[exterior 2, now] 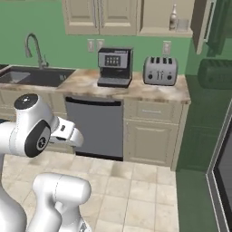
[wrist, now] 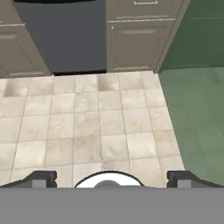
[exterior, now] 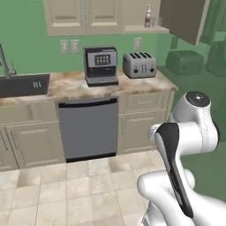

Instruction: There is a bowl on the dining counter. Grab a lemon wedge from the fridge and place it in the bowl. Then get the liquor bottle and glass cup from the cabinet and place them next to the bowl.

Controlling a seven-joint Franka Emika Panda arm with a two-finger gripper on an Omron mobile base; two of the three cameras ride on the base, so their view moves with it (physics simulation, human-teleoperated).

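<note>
High on the wall, a cabinet stands with its door [exterior: 183,20] swung open. On its shelf a slim liquor bottle [exterior: 148,16] [exterior 2: 173,18] stands upright, with a clear glass cup [exterior: 158,22] [exterior 2: 182,25] just to its right. My gripper [wrist: 109,179] is open, its dark fingertips [wrist: 39,178] far apart with nothing between them. It points down at the tiled floor [wrist: 87,127] in front of the lower cabinets, far below the shelf. The arm is folded close to the base.
On the marble counter [exterior: 75,88] stand a coffee machine [exterior: 101,66] and a toaster [exterior: 139,65], with a sink [exterior: 24,84] at the left. A dark dishwasher [exterior: 88,128] sits under the counter. A dark appliance edge [exterior 2: 222,172] is at the right.
</note>
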